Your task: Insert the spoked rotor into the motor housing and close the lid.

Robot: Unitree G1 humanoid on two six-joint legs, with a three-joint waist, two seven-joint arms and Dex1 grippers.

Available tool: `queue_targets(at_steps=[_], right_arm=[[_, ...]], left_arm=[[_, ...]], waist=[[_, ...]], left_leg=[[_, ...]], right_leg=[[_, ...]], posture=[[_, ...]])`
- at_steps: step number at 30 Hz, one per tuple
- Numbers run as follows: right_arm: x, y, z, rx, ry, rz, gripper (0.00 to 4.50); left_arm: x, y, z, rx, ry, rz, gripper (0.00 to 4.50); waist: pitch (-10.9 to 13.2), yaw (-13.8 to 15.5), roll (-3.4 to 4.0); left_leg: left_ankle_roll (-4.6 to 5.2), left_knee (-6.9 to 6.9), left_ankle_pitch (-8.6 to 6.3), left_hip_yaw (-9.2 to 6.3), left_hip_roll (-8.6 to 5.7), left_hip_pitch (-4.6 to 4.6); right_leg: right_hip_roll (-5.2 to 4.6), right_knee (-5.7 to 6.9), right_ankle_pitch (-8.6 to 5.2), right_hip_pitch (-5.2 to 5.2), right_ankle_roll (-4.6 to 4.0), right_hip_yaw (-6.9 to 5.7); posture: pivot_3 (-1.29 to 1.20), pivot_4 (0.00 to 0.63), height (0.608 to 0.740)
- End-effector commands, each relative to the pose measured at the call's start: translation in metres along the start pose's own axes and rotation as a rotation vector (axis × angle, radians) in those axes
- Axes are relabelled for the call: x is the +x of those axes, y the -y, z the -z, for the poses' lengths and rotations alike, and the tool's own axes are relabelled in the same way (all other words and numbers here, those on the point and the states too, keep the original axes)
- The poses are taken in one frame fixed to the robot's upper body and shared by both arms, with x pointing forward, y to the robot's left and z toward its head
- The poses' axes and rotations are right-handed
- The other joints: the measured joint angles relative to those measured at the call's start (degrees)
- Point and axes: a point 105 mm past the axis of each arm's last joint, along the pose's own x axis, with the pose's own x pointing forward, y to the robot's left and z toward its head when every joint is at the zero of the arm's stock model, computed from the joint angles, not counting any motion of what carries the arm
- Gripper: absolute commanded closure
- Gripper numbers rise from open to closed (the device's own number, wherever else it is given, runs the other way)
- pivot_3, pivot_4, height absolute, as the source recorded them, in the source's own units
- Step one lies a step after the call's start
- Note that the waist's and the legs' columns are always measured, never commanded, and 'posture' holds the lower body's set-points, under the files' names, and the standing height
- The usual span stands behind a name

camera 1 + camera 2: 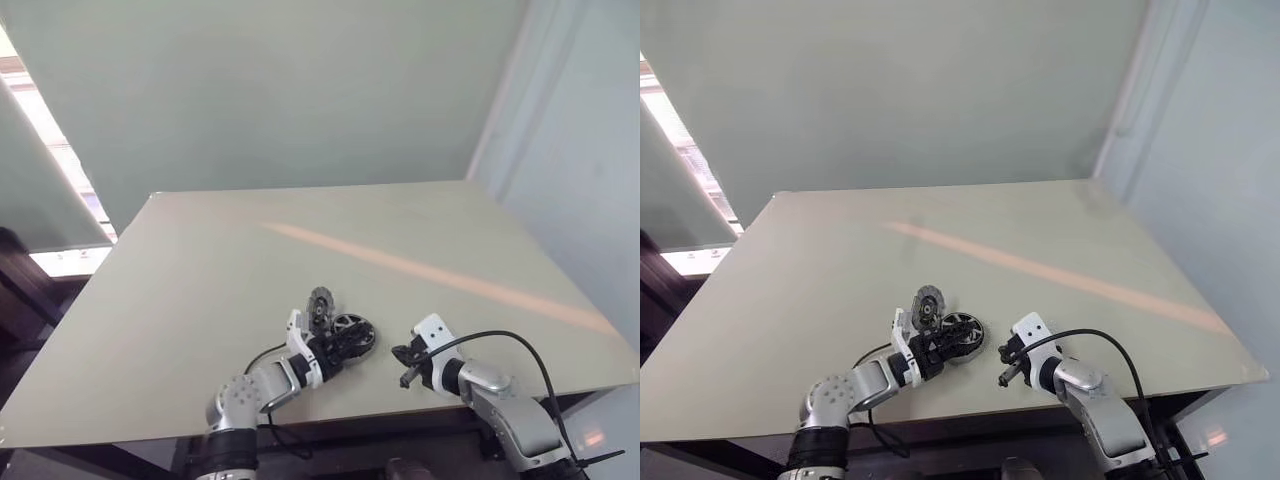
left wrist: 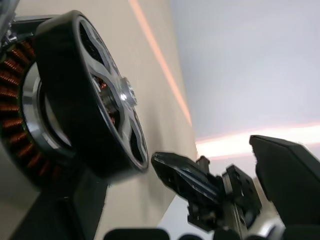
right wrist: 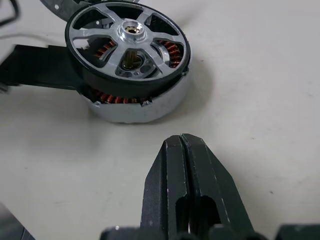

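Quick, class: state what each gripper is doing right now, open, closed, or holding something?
Left gripper: open, beside the spoked rotor on the motor housing.
Right gripper: closed, holding nothing.

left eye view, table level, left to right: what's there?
left gripper → spoked rotor sitting in the motor housing → right gripper
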Motion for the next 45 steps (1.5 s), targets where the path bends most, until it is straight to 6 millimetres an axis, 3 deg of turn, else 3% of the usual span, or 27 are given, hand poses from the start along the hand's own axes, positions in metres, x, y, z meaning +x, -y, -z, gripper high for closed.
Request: queue_targets(at_steps=[1, 7, 12, 16, 21, 24, 29, 36, 45], right_arm=[[0.000, 0.003, -0.013, -0.034, 0.046, 0.007, 4.50], [0.002, 0.002, -0.012, -0.032, 0.047, 0.001, 4.50], [0.002, 0.003, -0.013, -0.029, 0.048, -0.001, 4.50], [0.002, 0.006, -0.018, -0.010, 0.082, 0.017, 4.50], [0.004, 0.009, -0.045, 0.101, 0.248, 0.040, 4.50], [0.007, -0.002, -0.063, 0.160, 0.346, -0.003, 4.50], [0.025, -0.010, -0.071, 0.143, 0.337, 0.000, 4.50], [0.049, -0.010, -0.060, 0.075, 0.255, 0.020, 4.50], [0.063, -0.011, -0.016, 0.065, 0.101, 0.004, 4.50]], left_arm=[[-0.008, 0.017, -0.007, 0.047, 0.000, 0.029, 0.01], [-0.030, 0.031, -0.011, 0.119, -0.024, 0.037, 0.01], [-0.056, 0.041, -0.003, 0.235, -0.111, 0.046, 0.01], [-0.072, 0.043, -0.009, 0.313, -0.073, 0.081, 0.01], [-0.080, 0.021, -0.027, 0.533, 0.052, -0.007, 0.01], [-0.083, 0.006, -0.037, 0.772, 0.111, -0.076, 0.01], [-0.086, -0.013, -0.053, 0.905, 0.227, -0.176, 0.01], [-0.084, -0.018, -0.053, 0.918, 0.257, -0.179, 0.01], [-0.081, -0.016, -0.050, 0.915, 0.259, -0.162, 0.01]], waist=[[0.0, 0.0, 0.00], [0.0, 0.1, -0.01], [0.0, -0.1, 0.00], [0.0, 0.0, 0.02], [0.0, 0.0, 0.04], [0.0, 0.1, 0.06], [0.0, 0.2, 0.08], [0.0, 0.2, 0.07], [0.0, 0.1, 0.07]], left_leg=[[0.00, 0.00, 0.00, 0.00, 0.00, -0.01], [0.00, 0.00, 0.00, 0.00, 0.00, -0.03], [-0.01, -0.05, 0.00, 0.02, 0.02, 0.01], [-0.01, -0.06, 0.00, 0.02, 0.02, 0.01], [-0.04, -0.04, 0.00, 0.04, 0.02, 0.02], [-0.04, -0.05, -0.01, 0.06, 0.03, 0.02], [-0.03, -0.12, -0.01, 0.07, 0.03, -0.05], [-0.01, -0.10, 0.00, 0.09, 0.03, -0.04], [0.01, -0.07, 0.01, 0.09, 0.04, 0.03]], right_leg=[[0.00, 0.00, 0.00, -0.01, 0.00, -0.01], [0.00, -0.02, 0.00, -0.02, 0.00, 0.01], [0.00, 0.00, 0.00, -0.03, 0.00, 0.02], [-0.01, 0.00, -0.01, -0.04, -0.01, 0.02], [-0.04, 0.00, -0.01, -0.04, -0.02, 0.02], [-0.04, -0.01, -0.01, -0.04, -0.02, 0.04], [-0.04, -0.03, -0.01, -0.13, -0.02, 0.05], [-0.05, -0.01, 0.00, -0.10, -0.01, 0.05], [-0.03, 0.02, 0.00, -0.02, -0.01, 0.05]], posture=[[0.00, 0.000, 0.740], [0.00, 0.000, 0.740], [0.00, 0.000, 0.740], [0.00, 0.000, 0.740], [0.00, 0.000, 0.740], [0.00, 0.000, 0.740], [0.00, 0.000, 0.740], [0.00, 0.000, 0.740], [0.00, 0.000, 0.740]])
